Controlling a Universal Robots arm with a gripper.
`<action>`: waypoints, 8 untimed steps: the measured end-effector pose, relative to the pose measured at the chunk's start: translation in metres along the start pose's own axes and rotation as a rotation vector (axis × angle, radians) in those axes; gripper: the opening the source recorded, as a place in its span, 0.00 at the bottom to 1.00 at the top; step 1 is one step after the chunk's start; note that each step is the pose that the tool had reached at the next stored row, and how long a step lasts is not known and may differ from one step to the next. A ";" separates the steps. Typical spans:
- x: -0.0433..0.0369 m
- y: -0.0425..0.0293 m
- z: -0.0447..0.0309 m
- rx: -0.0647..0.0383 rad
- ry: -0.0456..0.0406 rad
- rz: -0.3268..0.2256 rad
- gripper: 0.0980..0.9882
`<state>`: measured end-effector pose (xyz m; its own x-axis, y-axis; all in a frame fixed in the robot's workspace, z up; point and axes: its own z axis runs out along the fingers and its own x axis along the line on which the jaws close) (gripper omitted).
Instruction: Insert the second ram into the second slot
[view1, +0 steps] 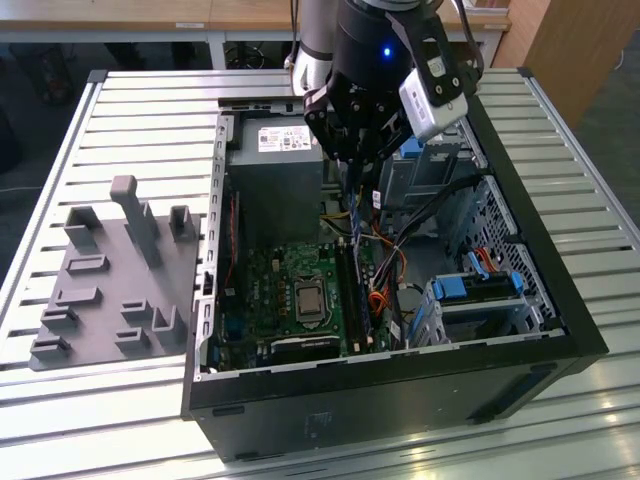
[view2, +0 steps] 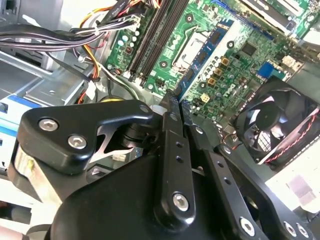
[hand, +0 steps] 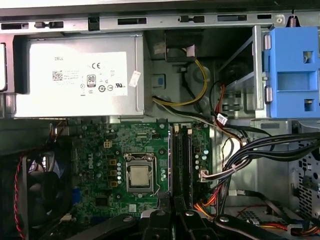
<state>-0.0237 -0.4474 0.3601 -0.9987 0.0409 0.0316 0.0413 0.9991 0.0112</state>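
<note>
Right now: gripper (view1: 352, 162) hangs over the open PC case (view1: 380, 400), fingers (view2: 172, 145) pinched tight on the second ram (view1: 352, 205), which is held edge-on and vertical. Mem slots (hand: 181, 160) lie below it on the green mobo (hand: 100, 160), just beside the CPU socket (hand: 139, 177). Can't tell if the stick's lower edge touches a slot.

Shows a black computer case (view1: 400, 400) lying open on a slatted metal table (view1: 120, 110), with a grey moulded tray (view1: 100, 290) just beside it at the exterior view's left. Holds a grey power supply (hand: 80, 75) with a white label next to a green motherboard (hand: 100, 155), a bare processor (hand: 139, 179) near the board's middle. Also packs in a black fan (view2: 272, 120), bundled cables (hand: 270, 147) and a blue plastic latch (hand: 295, 70).
</note>
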 end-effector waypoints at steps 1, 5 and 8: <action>0.0000 0.0000 0.0005 0.000 -0.0016 -0.004 0.04; -0.0001 -0.0001 0.0029 0.001 -0.0034 -0.030 0.04; -0.0001 -0.0003 0.0064 -0.001 -0.0033 -0.035 0.04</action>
<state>-0.0238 -0.4476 0.3537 -0.9996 0.0062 0.0278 0.0066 0.9999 0.0132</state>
